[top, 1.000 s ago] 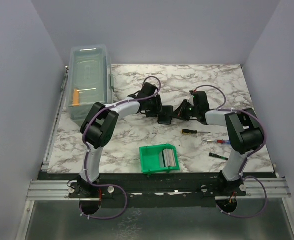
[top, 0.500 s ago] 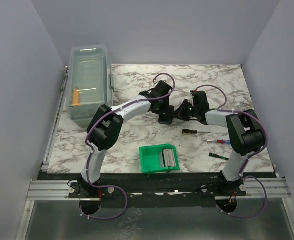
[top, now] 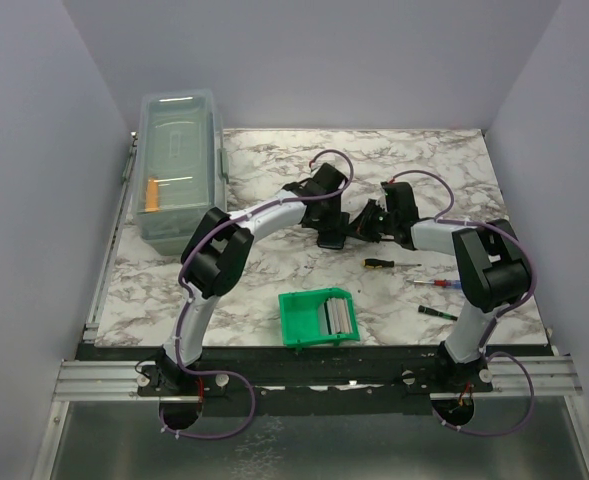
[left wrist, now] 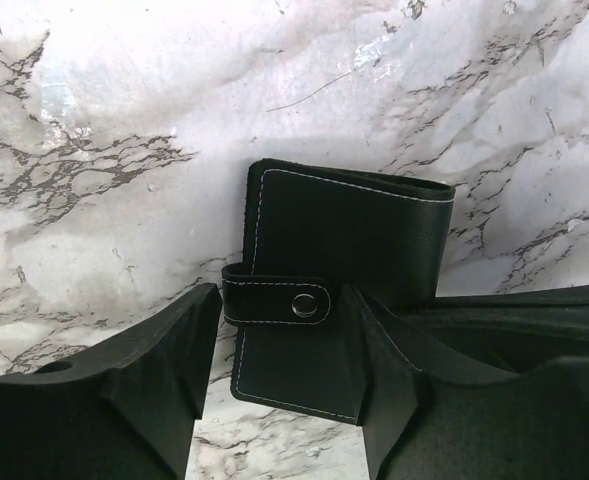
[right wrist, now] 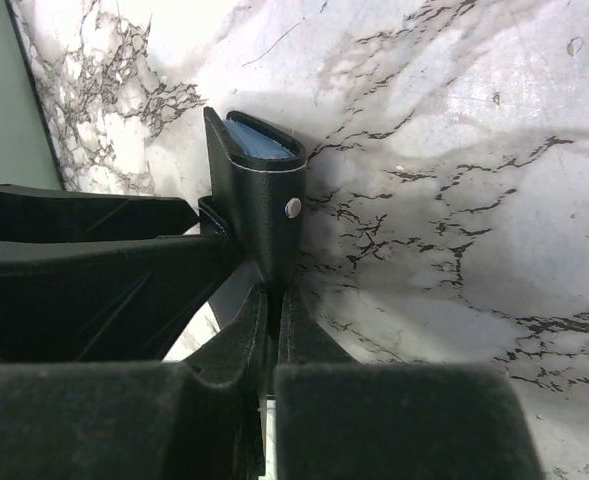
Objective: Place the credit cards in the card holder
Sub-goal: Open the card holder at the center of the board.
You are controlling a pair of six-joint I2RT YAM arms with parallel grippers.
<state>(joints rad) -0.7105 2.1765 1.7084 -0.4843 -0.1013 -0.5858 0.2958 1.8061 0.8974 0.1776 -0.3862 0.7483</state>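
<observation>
Two grippers at one flat black stitched folding card holder (left wrist: 349,235).
Our right gripper (right wrist: 274,296) pinches its 3 o'clock edge; our left gripper (left wrist: 282,305) straddles it, jaws wide.

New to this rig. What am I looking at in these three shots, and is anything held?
The left arm and right arm are robots bolted at the near edge of a marble table. The wide shot is a fixed overhead camera; the other two ride on each wrist. On the table lie a clear lidded box, a green bin holding credit cards, and three screwdrivers. The right tool is pinched shut on the closed black card holder. The left tool straddles it; whether it squeezes is unclear.
</observation>
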